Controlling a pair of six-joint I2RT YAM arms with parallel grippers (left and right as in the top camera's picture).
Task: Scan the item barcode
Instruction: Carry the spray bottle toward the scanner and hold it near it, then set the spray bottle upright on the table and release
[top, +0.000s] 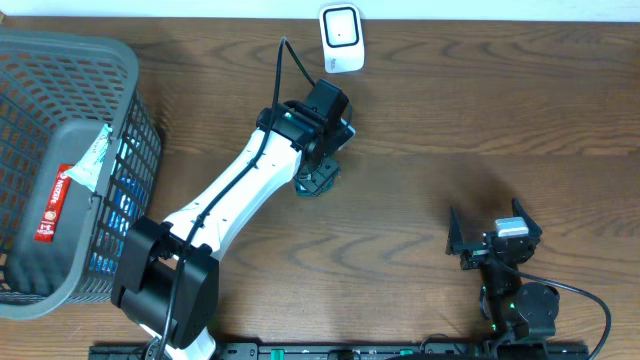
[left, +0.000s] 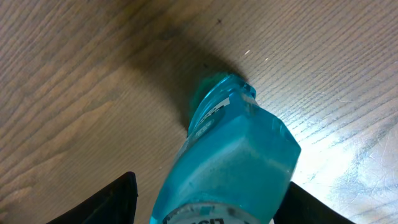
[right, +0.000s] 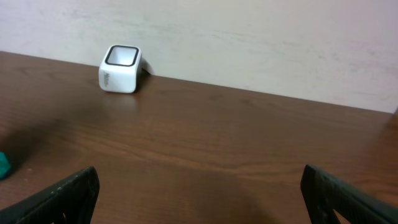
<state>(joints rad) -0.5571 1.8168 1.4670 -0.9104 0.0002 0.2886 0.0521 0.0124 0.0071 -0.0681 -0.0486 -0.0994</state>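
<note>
A teal translucent bottle (left: 233, 155) stands upright on the wooden table, its top pointing toward the left wrist camera. From overhead, only its tip (top: 318, 183) shows below the left arm's wrist. My left gripper (left: 211, 202) straddles the bottle with its jaws open; bare table shows between the left finger (left: 115, 199) and the bottle, while the right finger (left: 305, 205) sits close beside it. The white barcode scanner (top: 341, 38) stands at the table's far edge, also seen as the scanner (right: 120, 68) in the right wrist view. My right gripper (top: 495, 245) is wide open and holds nothing.
A grey plastic basket (top: 120, 60) at the left edge holds packaged goods, among them a red-labelled pack (top: 55, 205). A pale wall (right: 249, 37) runs behind the table's far edge.
</note>
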